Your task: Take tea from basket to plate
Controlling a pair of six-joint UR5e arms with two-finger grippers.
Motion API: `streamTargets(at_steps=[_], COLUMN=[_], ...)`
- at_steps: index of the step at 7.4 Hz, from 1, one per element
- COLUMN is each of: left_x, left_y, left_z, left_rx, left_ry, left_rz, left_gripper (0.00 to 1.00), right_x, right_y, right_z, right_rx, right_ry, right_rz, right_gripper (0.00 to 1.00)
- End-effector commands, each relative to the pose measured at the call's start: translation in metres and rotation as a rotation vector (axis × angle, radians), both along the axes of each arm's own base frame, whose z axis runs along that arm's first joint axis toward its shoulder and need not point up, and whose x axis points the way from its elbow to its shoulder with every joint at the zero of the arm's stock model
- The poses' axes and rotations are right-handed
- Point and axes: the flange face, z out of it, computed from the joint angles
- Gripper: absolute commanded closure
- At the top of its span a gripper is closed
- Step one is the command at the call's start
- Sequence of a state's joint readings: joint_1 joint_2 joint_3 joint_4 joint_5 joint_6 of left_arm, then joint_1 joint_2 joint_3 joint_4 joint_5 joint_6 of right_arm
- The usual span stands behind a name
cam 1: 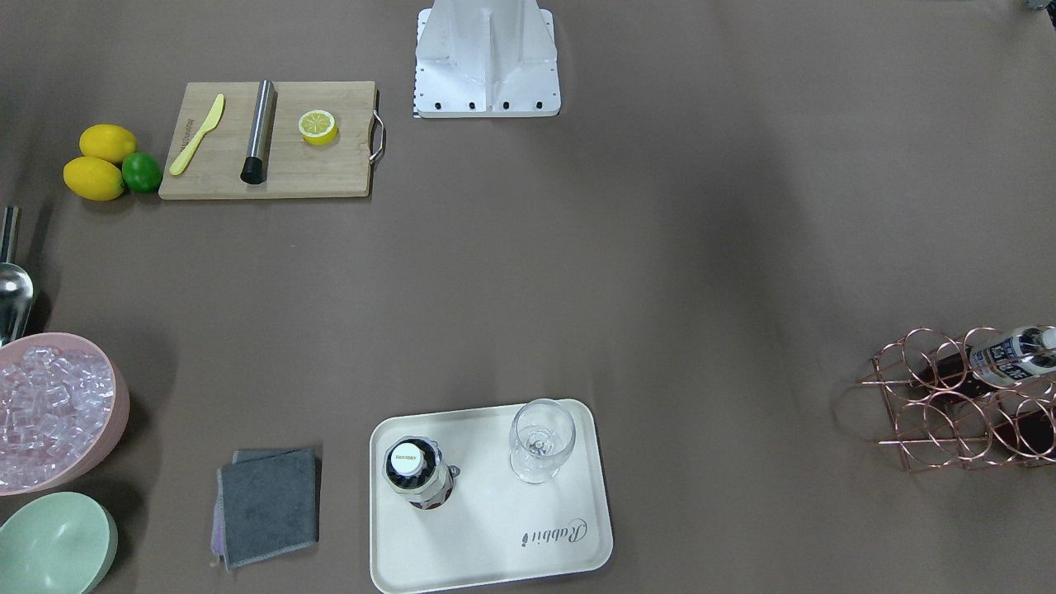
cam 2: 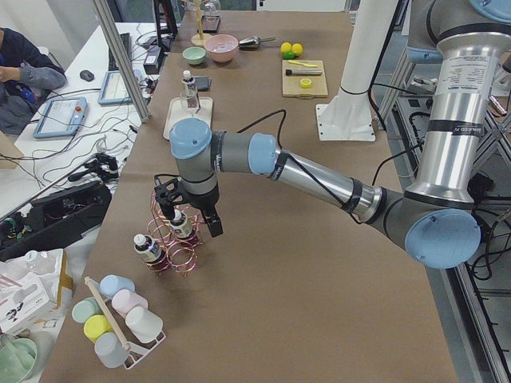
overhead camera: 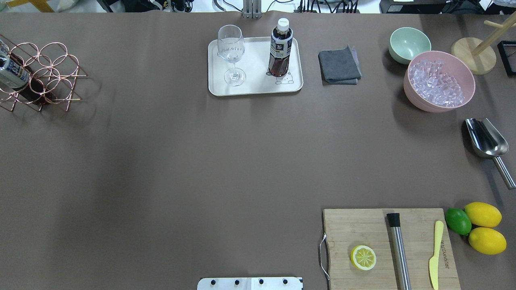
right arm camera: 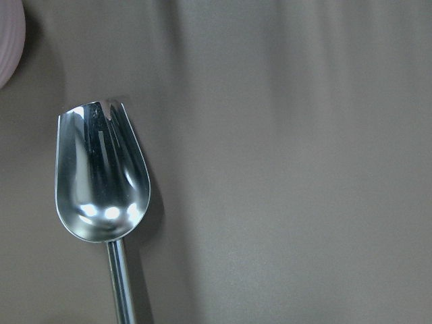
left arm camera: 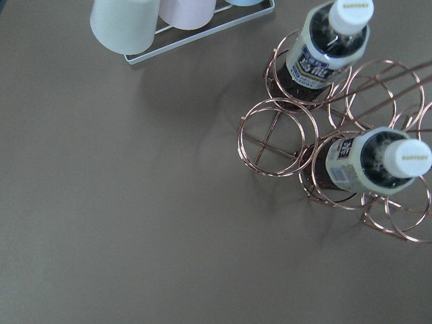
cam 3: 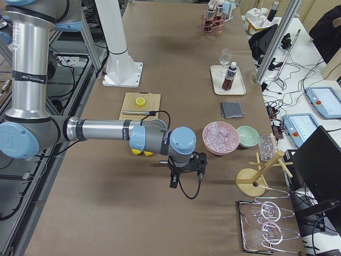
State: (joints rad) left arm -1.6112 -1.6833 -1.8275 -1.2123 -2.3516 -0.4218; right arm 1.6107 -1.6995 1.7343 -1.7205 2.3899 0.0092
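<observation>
One tea bottle (overhead camera: 281,50) stands upright on the plate (overhead camera: 254,86), long axis vertical, cap up, beside a wine glass (overhead camera: 231,52). A second tea bottle (left arm camera: 322,50) and a third tea bottle (left arm camera: 368,162) lie slanted through rings of the basket (left arm camera: 277,101), caps raised toward the table's left end. The left gripper (cam 2: 190,214) hangs above the basket. The right gripper (cam 3: 186,173) hangs above a metal scoop (right arm camera: 101,175). Both grippers are open and empty.
</observation>
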Motion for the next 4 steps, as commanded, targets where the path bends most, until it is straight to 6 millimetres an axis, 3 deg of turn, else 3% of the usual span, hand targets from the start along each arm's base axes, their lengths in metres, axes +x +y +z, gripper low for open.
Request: streamTargets(at_steps=[1,2,4], left_x=[-0.005,-0.004,-0.002], left_y=[0.021,0.02,0.018], left_z=[0.061,0.094,0.121], left_rx=[0.191,0.216,0.19], left_ry=[-0.008,-0.003,0.022], left_rz=[0.197,0.225,0.215], left_gripper=[0.05,0.04,0.04], right_x=[0.0,0.0,0.0], right_y=[0.0,0.0,0.0], right_z=[0.0,0.0,0.0], right_rx=[0.0,0.0,0.0], right_ry=[0.0,0.0,0.0], right_rz=[0.0,0.0,0.0], right_gripper=[0.0,0.0,0.0])
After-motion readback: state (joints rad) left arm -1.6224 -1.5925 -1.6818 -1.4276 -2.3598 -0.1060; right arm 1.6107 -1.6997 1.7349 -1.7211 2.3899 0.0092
